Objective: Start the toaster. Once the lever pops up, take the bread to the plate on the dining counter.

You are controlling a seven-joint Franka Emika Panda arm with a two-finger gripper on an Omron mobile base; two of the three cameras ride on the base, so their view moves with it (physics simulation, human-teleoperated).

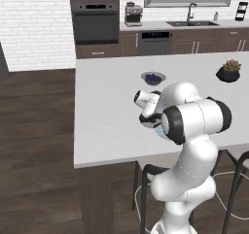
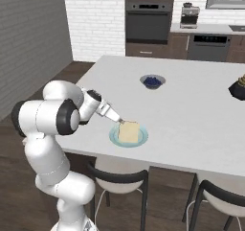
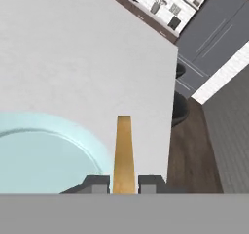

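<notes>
Tan bread [image 3: 123,153] sits edge-on between your claw [image 3: 123,183] fingertips [image 3: 98,183], clenched on it. In the right base view the slice lies over the pale blue plate [image 2: 113,135] near the front edge of the white dining counter [image 2: 191,105]. Blue bowl [image 2: 152,81] sits well beyond; dark potted plant [image 1: 228,71] far right.

Both base views look forward and down from behind the arm, one from its left, one from its right. They share the white table [image 1: 112,131], the dark bowl [image 1: 153,77] on it and the far kitchen wall. The hand view sits close above the table's near edge beside the pale plate [image 3: 44,155].
</notes>
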